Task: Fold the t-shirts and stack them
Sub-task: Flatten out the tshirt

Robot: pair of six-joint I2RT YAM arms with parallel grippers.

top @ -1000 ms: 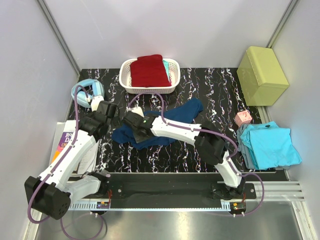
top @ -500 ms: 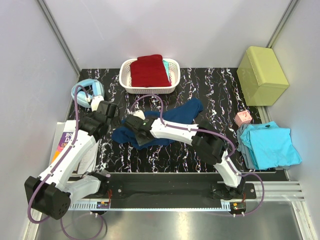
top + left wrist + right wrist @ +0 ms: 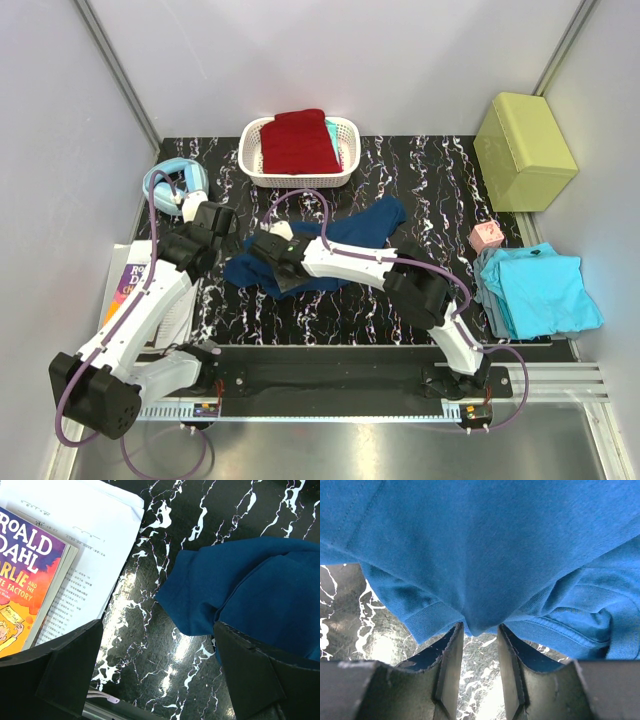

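Observation:
A blue t-shirt point(image 3: 372, 222) lies crumpled mid-table. My right gripper point(image 3: 266, 260) sits over its left part. In the right wrist view the shirt point(image 3: 480, 545) fills the top, and a thick fold of it is at the fingertips of the right gripper point(image 3: 478, 627), which is still closing. My left gripper point(image 3: 220, 224) hovers just left of the shirt. In the left wrist view this gripper point(image 3: 159, 627) is wide open and empty over bare table, with the shirt's edge point(image 3: 240, 595) by its right finger. A dark red t-shirt point(image 3: 298, 143) lies folded in the white basket point(image 3: 346, 168). Turquoise t-shirts point(image 3: 540, 290) lie at the right.
A book point(image 3: 124, 280) on white papers point(image 3: 100, 540) lies at the left edge. A light blue object point(image 3: 175, 185) sits back left. A yellow-green box point(image 3: 523, 150) stands back right, and a small pink box point(image 3: 486, 236) is beside the turquoise pile. Grey walls close three sides.
The right gripper has shifted slightly over the blue shirt's left part, which has not moved. The left arm has not moved.

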